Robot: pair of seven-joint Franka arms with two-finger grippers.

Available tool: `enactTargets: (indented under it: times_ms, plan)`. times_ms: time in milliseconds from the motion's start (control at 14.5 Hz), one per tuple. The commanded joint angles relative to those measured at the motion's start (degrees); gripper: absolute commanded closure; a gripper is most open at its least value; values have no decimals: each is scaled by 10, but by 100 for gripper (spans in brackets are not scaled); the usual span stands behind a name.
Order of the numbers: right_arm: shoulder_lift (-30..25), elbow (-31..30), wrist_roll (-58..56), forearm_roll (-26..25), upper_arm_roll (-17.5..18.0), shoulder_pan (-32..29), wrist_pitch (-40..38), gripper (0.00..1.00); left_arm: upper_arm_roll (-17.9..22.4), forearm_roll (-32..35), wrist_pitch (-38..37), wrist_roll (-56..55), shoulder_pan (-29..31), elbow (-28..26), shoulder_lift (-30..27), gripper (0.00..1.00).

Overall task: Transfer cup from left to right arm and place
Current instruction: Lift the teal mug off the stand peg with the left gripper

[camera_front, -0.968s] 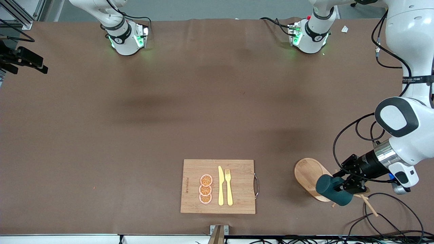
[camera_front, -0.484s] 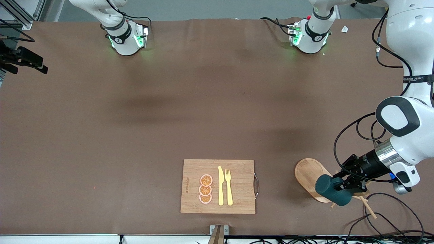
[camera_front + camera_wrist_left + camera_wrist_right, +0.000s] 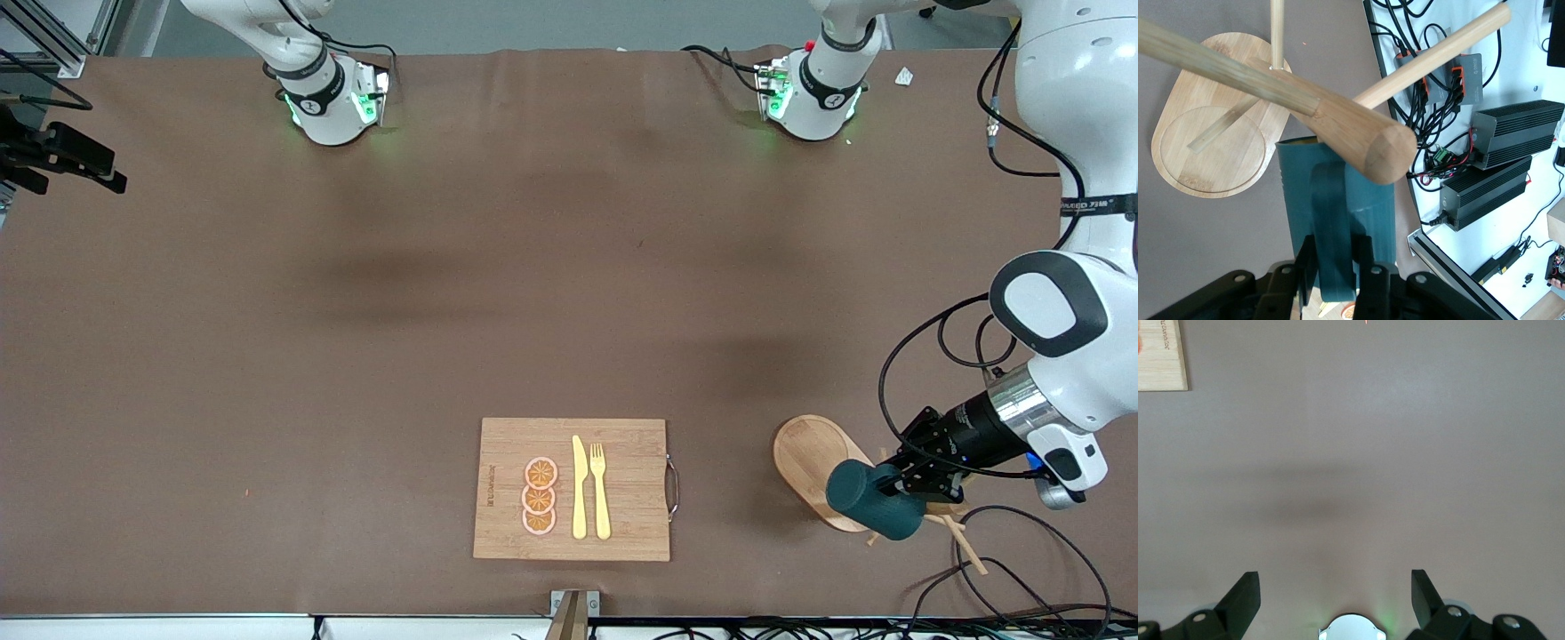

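Observation:
The dark teal cup (image 3: 876, 508) hangs on its side in my left gripper (image 3: 920, 484), next to the wooden peg rack (image 3: 809, 458) at the left arm's end of the table. In the left wrist view the left gripper (image 3: 1335, 257) is closing on the cup's handle (image 3: 1330, 220). The cup's body (image 3: 1368, 200) sits just under a thick peg of the rack (image 3: 1338, 123). My right gripper (image 3: 1335, 587) is open and empty over bare table; it is at the left edge of the front view.
A wooden cutting board (image 3: 631, 516) with orange slices (image 3: 540, 496), a yellow knife (image 3: 579, 487) and a fork (image 3: 600, 489) lies near the front edge. Its corner shows in the right wrist view (image 3: 1161, 360). Loose cables (image 3: 1022, 569) lie by the rack.
The left arm's wrist and elbow have shifted a little toward the table's end. The cup has barely moved beside the rack. The right arm waits.

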Motion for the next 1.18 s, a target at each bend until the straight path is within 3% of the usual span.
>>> enactTargets:
  times_ms: [0, 277, 830, 1107]
  plan:
    - [-15, -11, 7, -5, -1, 7, 0, 0, 1, -6, -10, -5, 0, -11, -6, 75]
    - [-15, -11, 7, -6, -1, 7, -1, 0, 1, -5, -27, -8, 0, -10, -22, 82]
    - [-15, -11, 7, -5, -1, 7, 0, 0, 1, -4, -64, -10, -6, -10, -55, 85]
    - [-15, -11, 7, -5, -1, 6, 0, 0, -29, 4, -87, -10, -10, -14, -84, 92]
